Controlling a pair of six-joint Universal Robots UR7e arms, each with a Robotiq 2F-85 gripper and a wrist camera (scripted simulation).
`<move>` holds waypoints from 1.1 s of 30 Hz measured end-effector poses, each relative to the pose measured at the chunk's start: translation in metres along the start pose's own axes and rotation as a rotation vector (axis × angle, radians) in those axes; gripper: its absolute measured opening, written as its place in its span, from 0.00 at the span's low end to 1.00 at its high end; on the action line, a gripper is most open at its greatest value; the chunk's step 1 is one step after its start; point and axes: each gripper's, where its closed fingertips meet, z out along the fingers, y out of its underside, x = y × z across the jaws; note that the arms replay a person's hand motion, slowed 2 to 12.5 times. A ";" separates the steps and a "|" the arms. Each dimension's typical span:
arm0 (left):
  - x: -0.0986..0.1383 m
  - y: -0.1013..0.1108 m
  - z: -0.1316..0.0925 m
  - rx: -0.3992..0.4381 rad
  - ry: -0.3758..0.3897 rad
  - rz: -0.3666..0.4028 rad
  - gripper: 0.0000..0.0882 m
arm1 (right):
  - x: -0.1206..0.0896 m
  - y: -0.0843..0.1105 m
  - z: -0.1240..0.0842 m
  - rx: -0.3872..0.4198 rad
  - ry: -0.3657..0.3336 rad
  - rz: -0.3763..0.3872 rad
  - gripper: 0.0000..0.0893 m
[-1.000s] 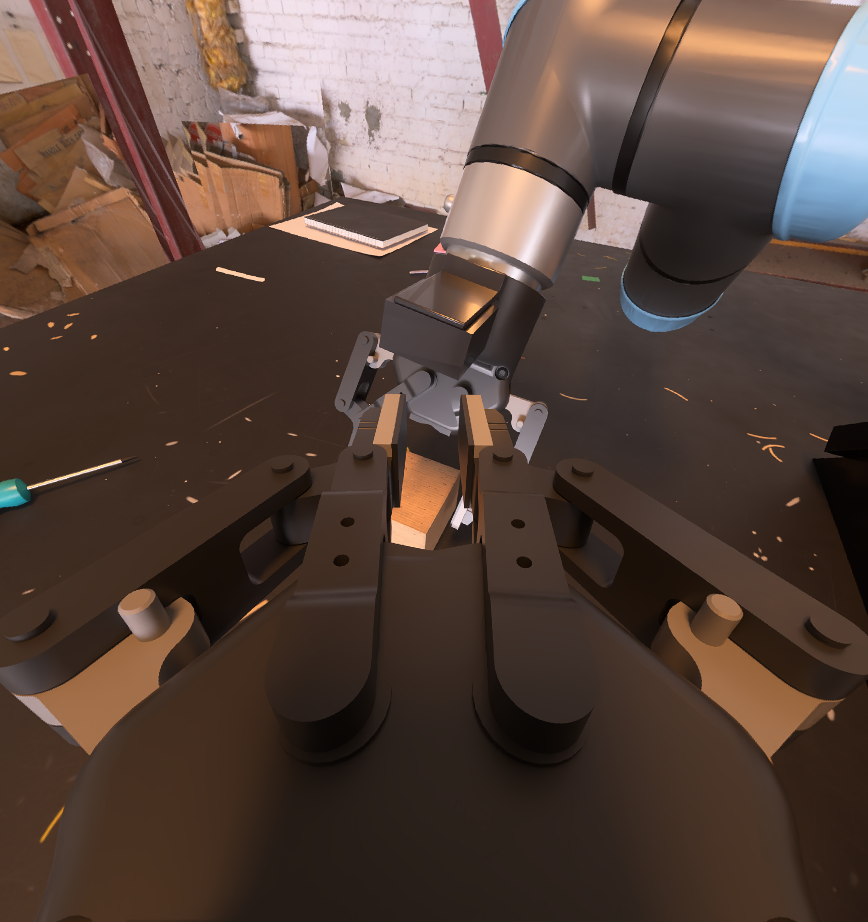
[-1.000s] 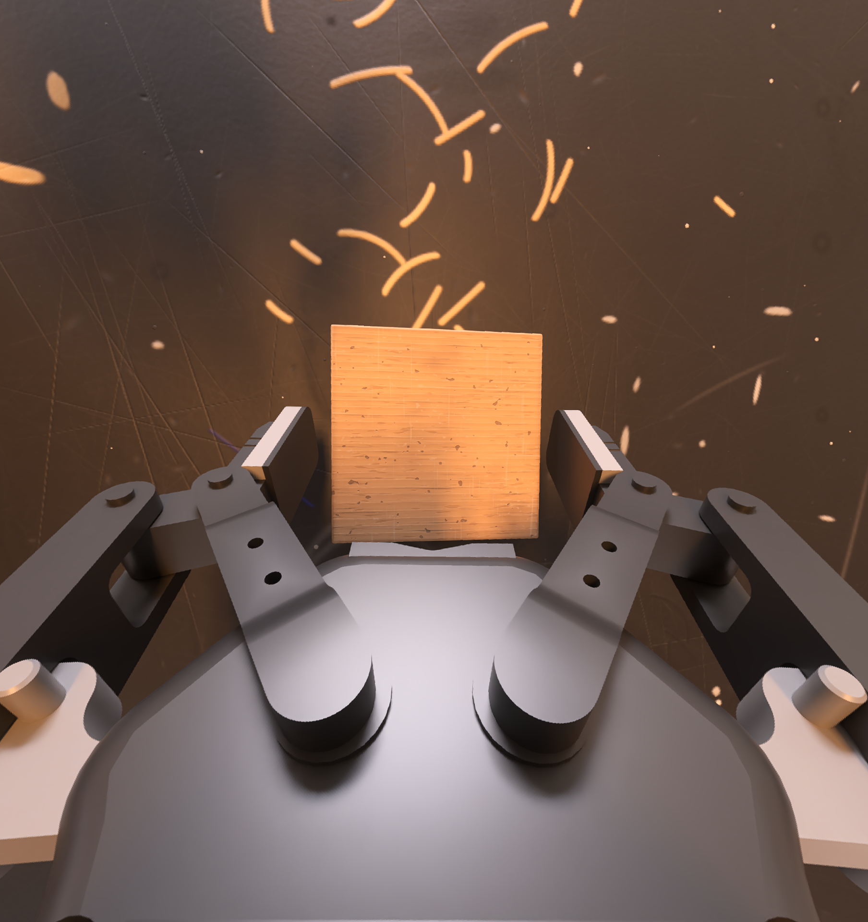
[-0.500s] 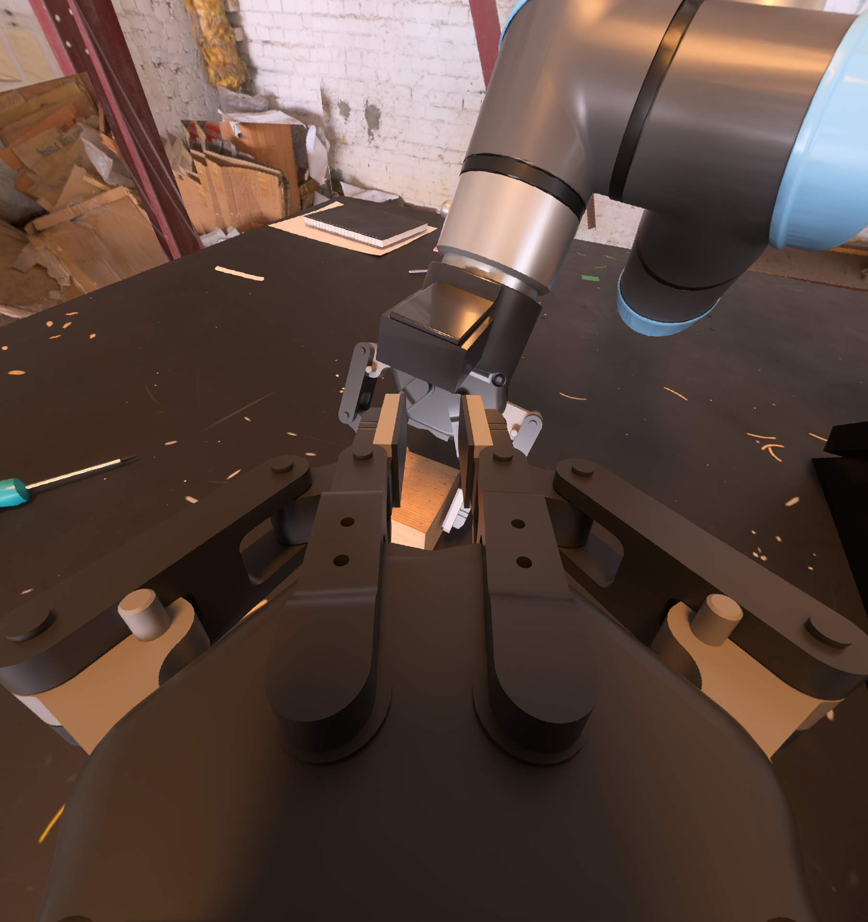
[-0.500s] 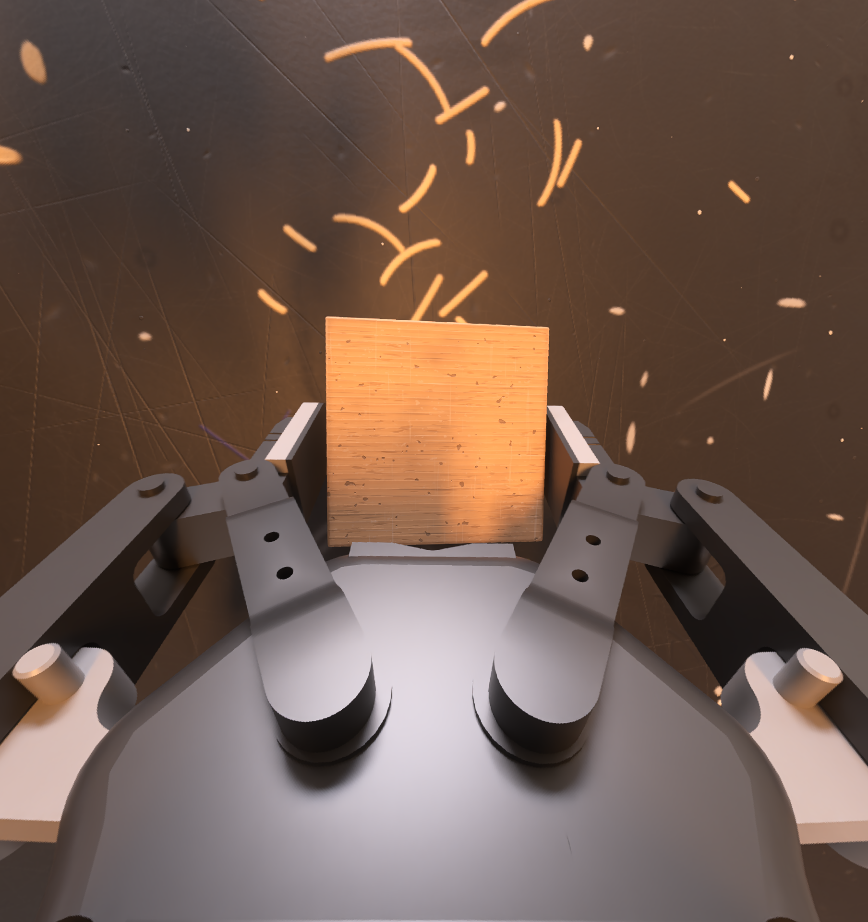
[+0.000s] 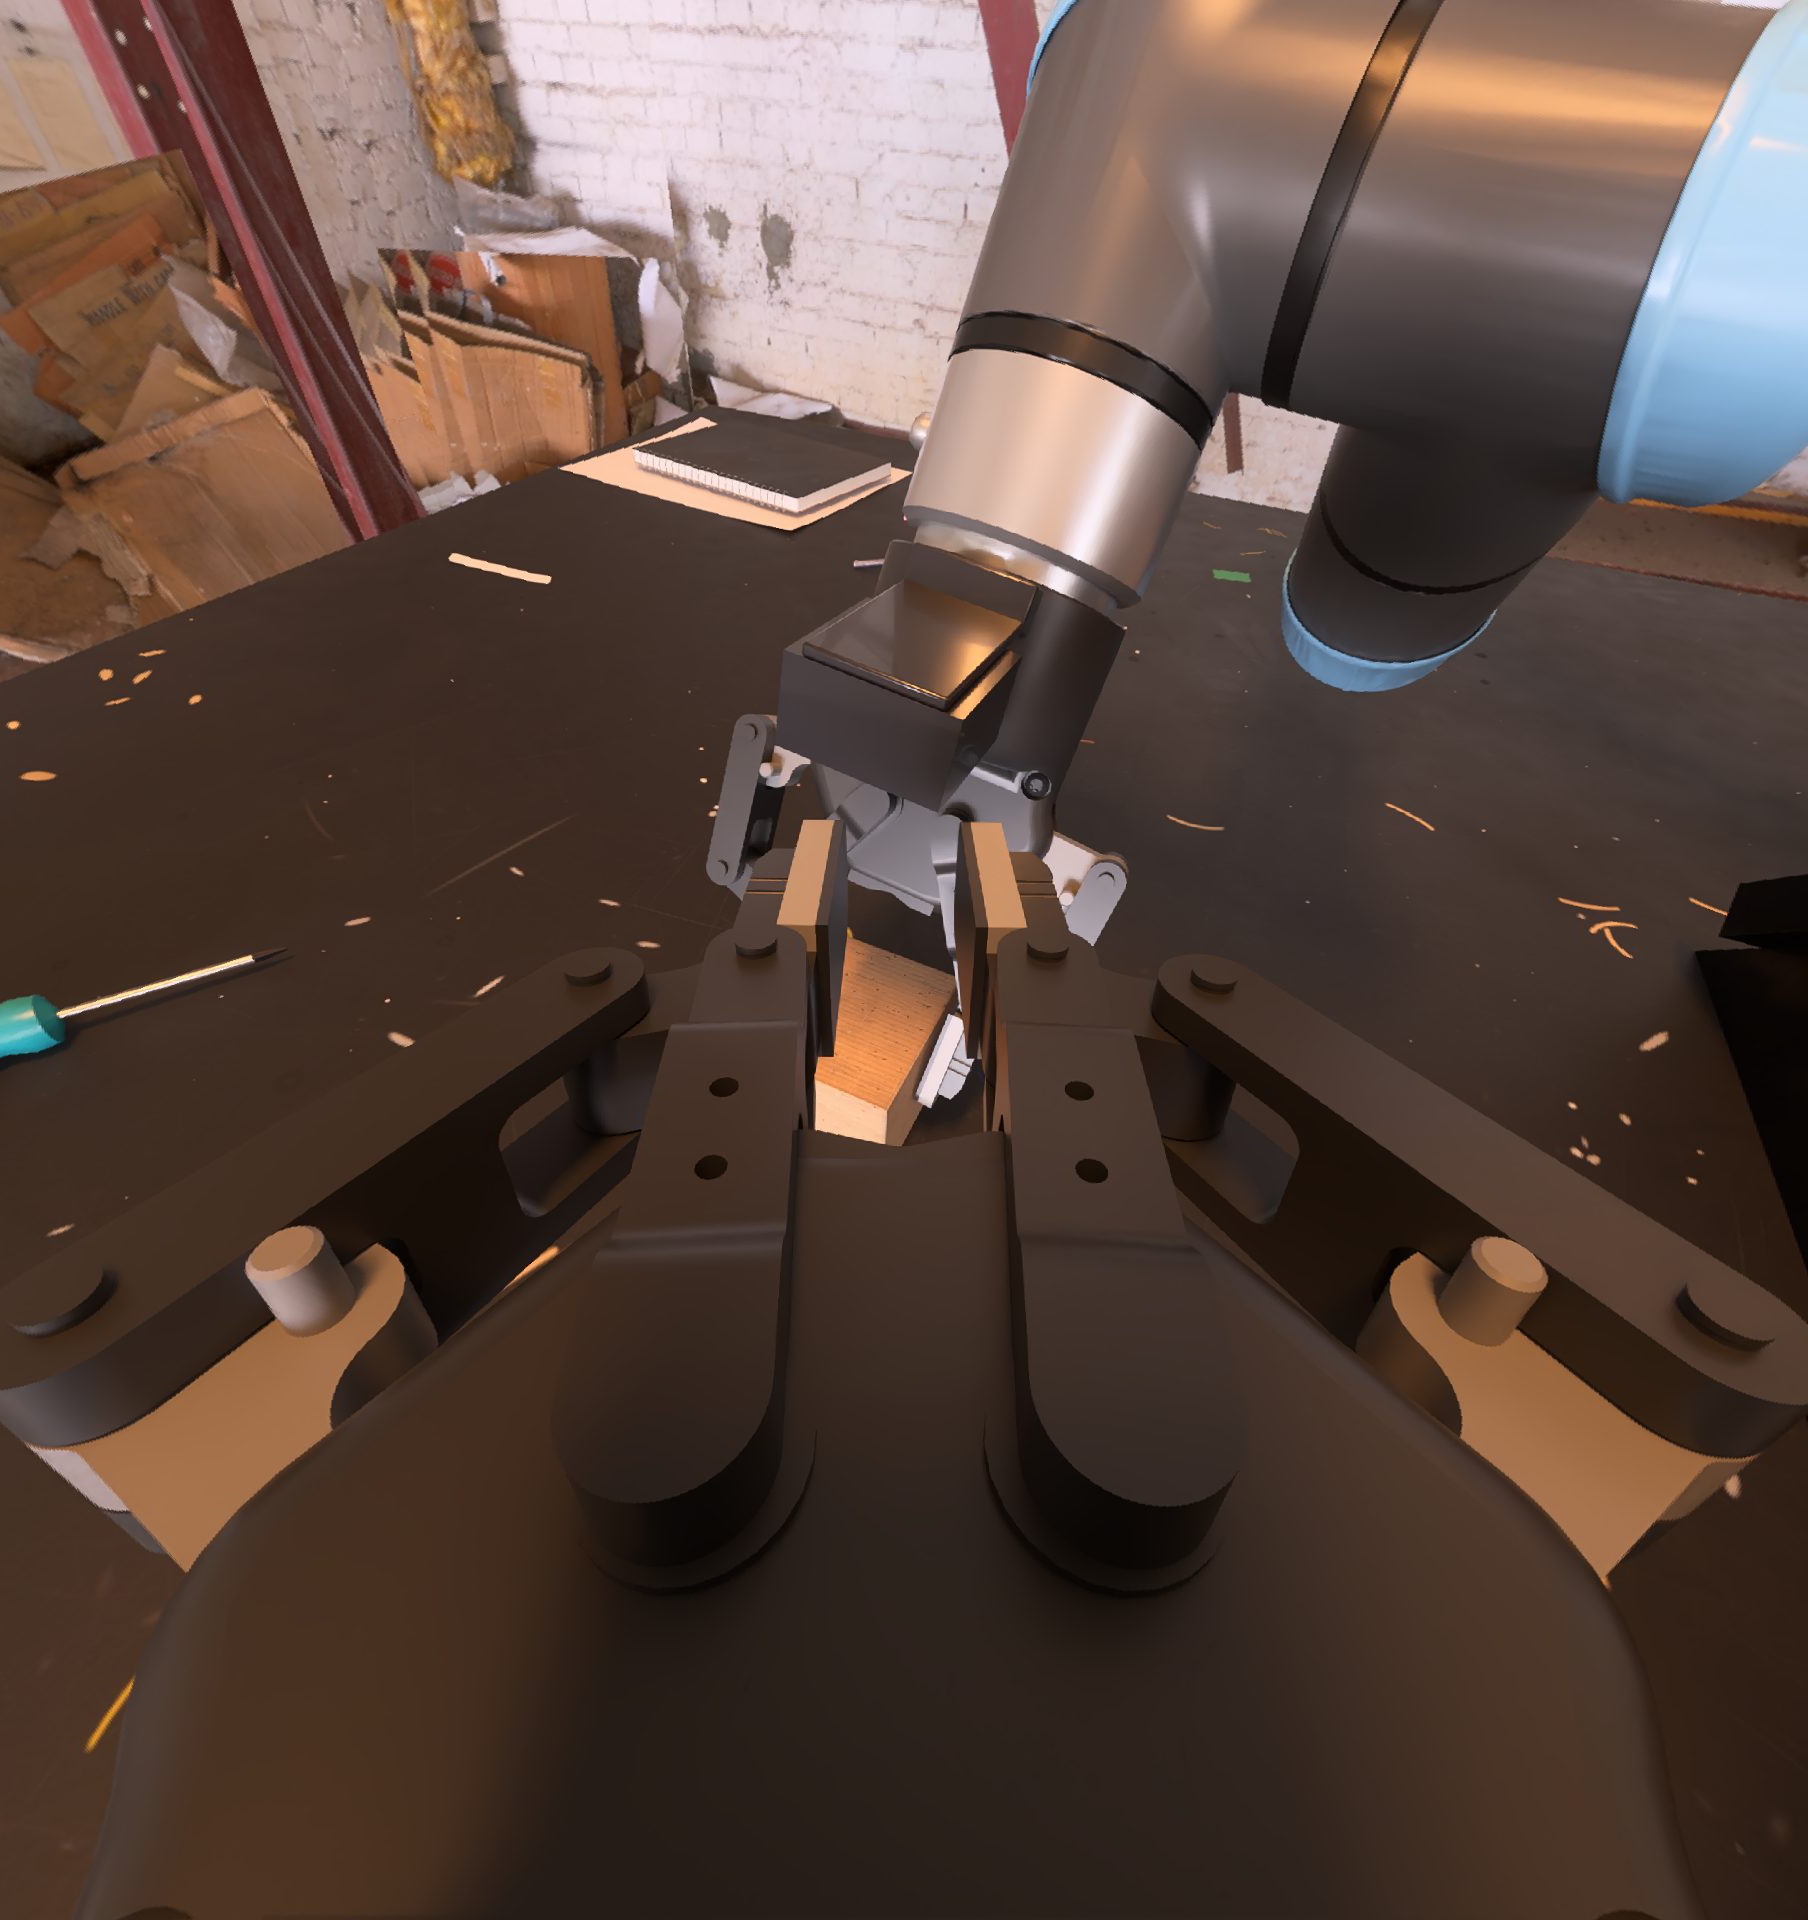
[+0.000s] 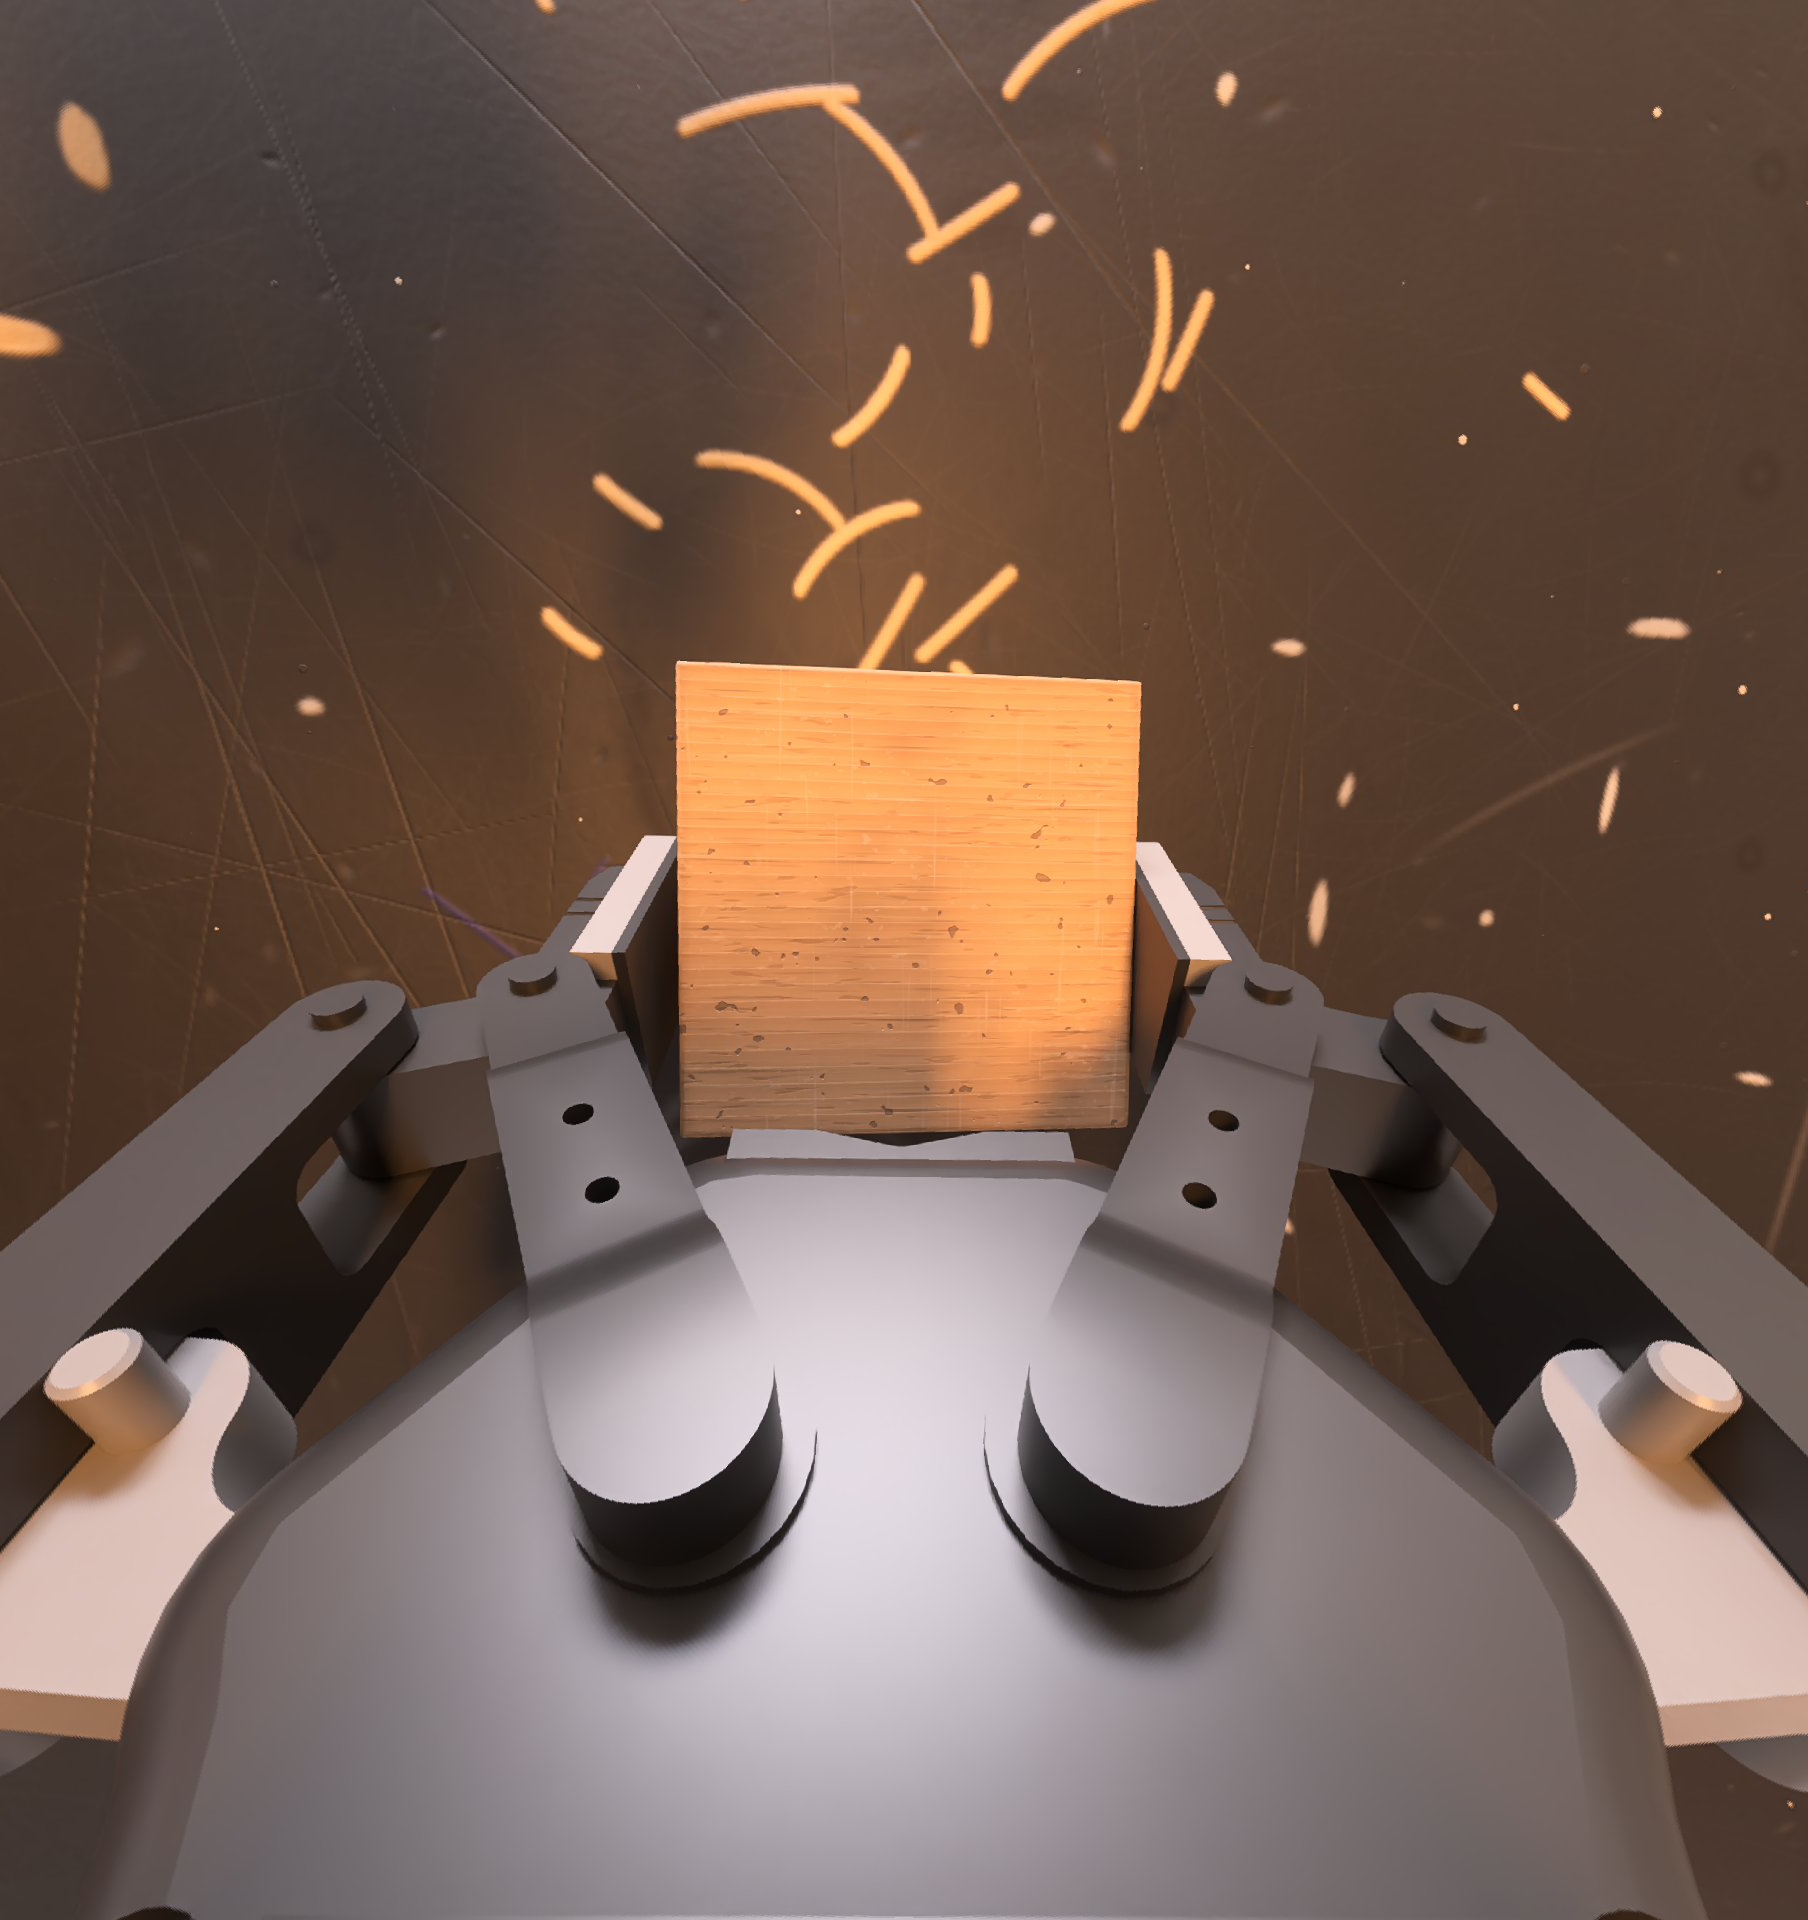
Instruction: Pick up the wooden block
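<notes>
The wooden block (image 6: 905,904) is a light square-faced piece held between the pads of my right gripper (image 6: 902,906), which is shut on its two sides above the dark table (image 6: 360,416). In the left wrist view the block (image 5: 879,1039) shows just past my left gripper (image 5: 905,904), under the right arm (image 5: 1066,468) that comes down from above. My left gripper's jaws are nearly together with a narrow gap and hold nothing. The block's lower edge is hidden there.
A teal-handled screwdriver (image 5: 6,1029) lies at the left on the table (image 5: 360,779). A black notebook (image 5: 765,468) sits at the far edge. A black box (image 5: 1793,1091) stands at the right edge. Wood shavings (image 6: 858,530) litter the surface.
My right gripper's fingers closed in from either side until they pressed the block, and the gripper rose slightly with it. My left gripper has not moved.
</notes>
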 end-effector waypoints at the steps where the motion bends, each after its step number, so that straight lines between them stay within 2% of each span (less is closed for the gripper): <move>1: 0.000 0.000 0.000 0.000 0.000 0.000 0.22 | 0.000 0.000 0.000 0.000 -0.001 0.001 0.75; 17: 0.000 0.002 0.001 -0.007 0.000 0.004 0.22 | -0.003 -0.007 -0.009 0.062 -0.040 0.040 0.75; 33: 0.000 0.004 0.002 -0.020 -0.009 0.017 0.22 | -0.009 -0.017 -0.026 0.143 -0.113 0.099 0.75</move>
